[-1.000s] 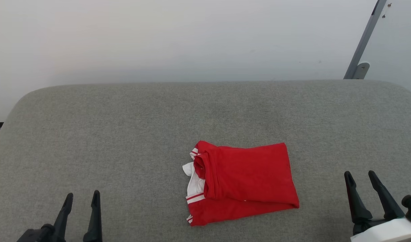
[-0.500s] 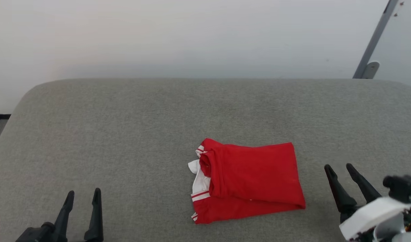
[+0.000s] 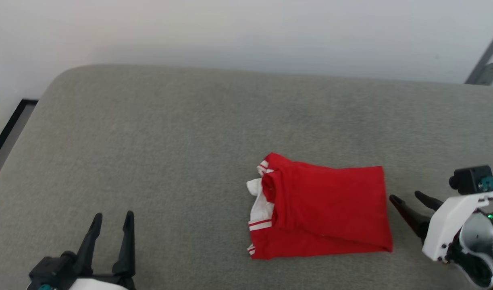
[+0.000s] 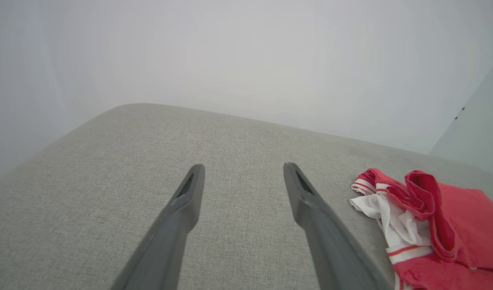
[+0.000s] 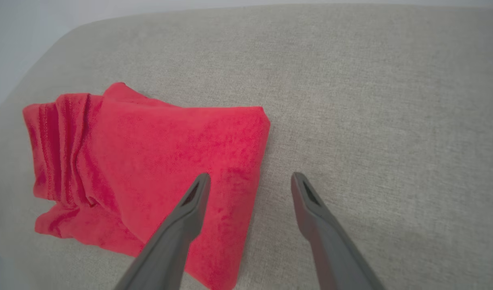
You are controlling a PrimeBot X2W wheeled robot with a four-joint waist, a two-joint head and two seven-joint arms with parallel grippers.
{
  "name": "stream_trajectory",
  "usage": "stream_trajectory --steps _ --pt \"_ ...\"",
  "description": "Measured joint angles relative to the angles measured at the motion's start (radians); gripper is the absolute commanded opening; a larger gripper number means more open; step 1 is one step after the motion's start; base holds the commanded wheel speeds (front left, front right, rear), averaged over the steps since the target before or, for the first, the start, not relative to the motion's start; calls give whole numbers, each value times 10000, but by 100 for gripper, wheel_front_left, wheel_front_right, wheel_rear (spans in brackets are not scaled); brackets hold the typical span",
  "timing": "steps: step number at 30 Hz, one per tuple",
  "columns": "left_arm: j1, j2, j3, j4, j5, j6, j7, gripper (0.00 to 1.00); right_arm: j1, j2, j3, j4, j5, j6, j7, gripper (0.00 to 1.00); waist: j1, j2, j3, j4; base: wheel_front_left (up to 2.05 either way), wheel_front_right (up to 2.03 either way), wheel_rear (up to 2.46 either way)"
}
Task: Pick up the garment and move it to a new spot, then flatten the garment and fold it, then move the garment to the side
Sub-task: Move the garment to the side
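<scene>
The garment (image 3: 327, 209) lies folded into a rough rectangle on the grey cushion (image 3: 182, 133), red with a white sleeve and striped trim at its left end. My right gripper (image 3: 404, 195) is open just off the garment's right edge, fingers pointing left at it. In the right wrist view the right gripper (image 5: 250, 175) straddles that edge, one finger above the garment (image 5: 149, 153) and the other above bare cushion. My left gripper (image 3: 113, 214) is open at the lower left, well clear of the cloth. In the left wrist view the left gripper (image 4: 243, 166) is empty, with the garment (image 4: 444, 217) off to its right.
The cushion has rounded far corners and ends at a pale wall (image 3: 246, 32). A grey metal post (image 3: 483, 66) leans at the upper right. A dark strip of floor edge (image 3: 8, 129) shows past the cushion's left side. Bare cushion spreads left of and behind the garment.
The head camera has turned, shifting the whole picture. My right gripper has swung in from the lower right to the garment's right edge, still open. The left gripper and garment have stayed put.
</scene>
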Motion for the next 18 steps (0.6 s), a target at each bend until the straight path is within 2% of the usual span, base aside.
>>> stream_trajectory --steps 8,18 --pt "-488 -4 -385 121 -146 0 0 100 -723 -324 297 673 176 0 2288 100 0 0 623 584 0 0 0" --pt "-1023 -40 -617 284 -309 0 0 100 -1845 -29 665 1707 278 -4 4857 100 0 1 1339 1049 0 0 0"
